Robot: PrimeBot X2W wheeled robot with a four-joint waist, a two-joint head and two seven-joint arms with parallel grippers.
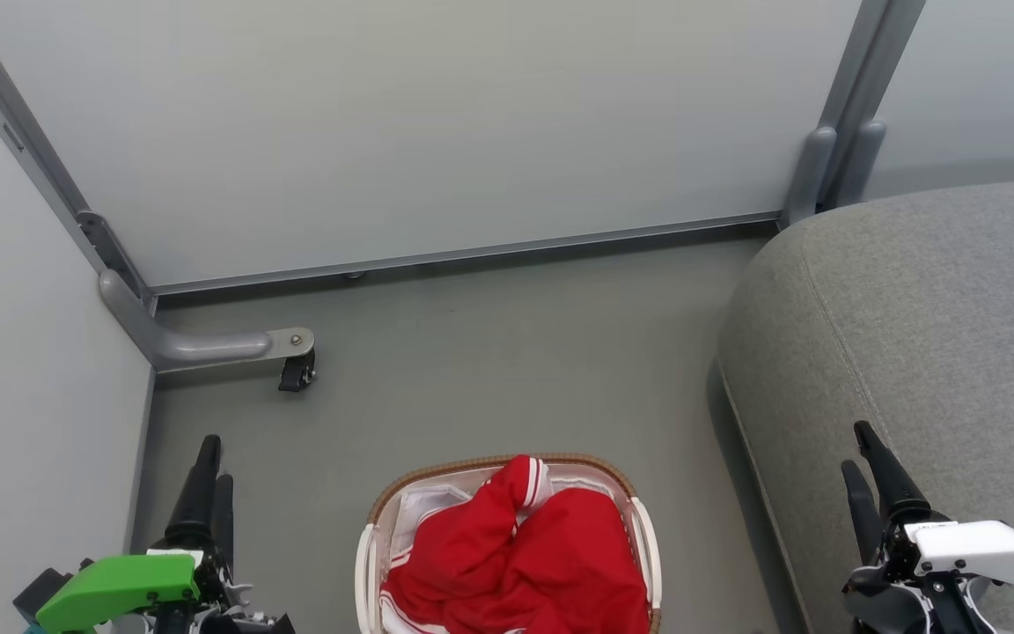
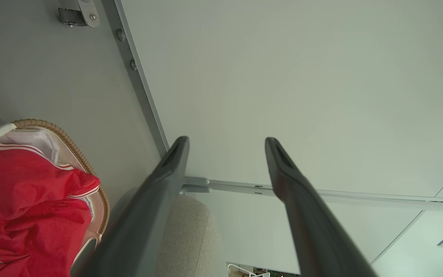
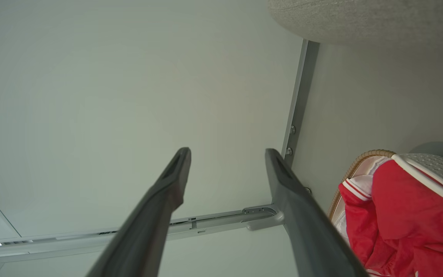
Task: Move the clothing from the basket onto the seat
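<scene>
The red clothing (image 1: 525,555) lies heaped in the basket (image 1: 498,460), which stands on the floor at the bottom middle of the head view. White stripe trim shows on the upper garment. The grey seat (image 1: 929,335) fills the right side, its rounded corner just right of the basket. My left gripper (image 1: 216,460) hangs open to the left of the basket, above the floor. My right gripper (image 1: 855,446) is open over the seat's edge. In the left wrist view the left gripper (image 2: 227,139) is empty, with clothing (image 2: 25,200), basket (image 2: 71,144) and seat (image 2: 190,234) nearby. In the right wrist view the right gripper (image 3: 227,151) holds nothing, beside clothing (image 3: 402,215), basket (image 3: 437,169) and seat (image 3: 360,19).
Pale partition panels (image 1: 437,123) with grey metal frames close off the back and left. A grey foot with a black caster (image 1: 296,370) juts onto the floor at the left. Bare grey floor (image 1: 489,352) lies between the basket and the back panel.
</scene>
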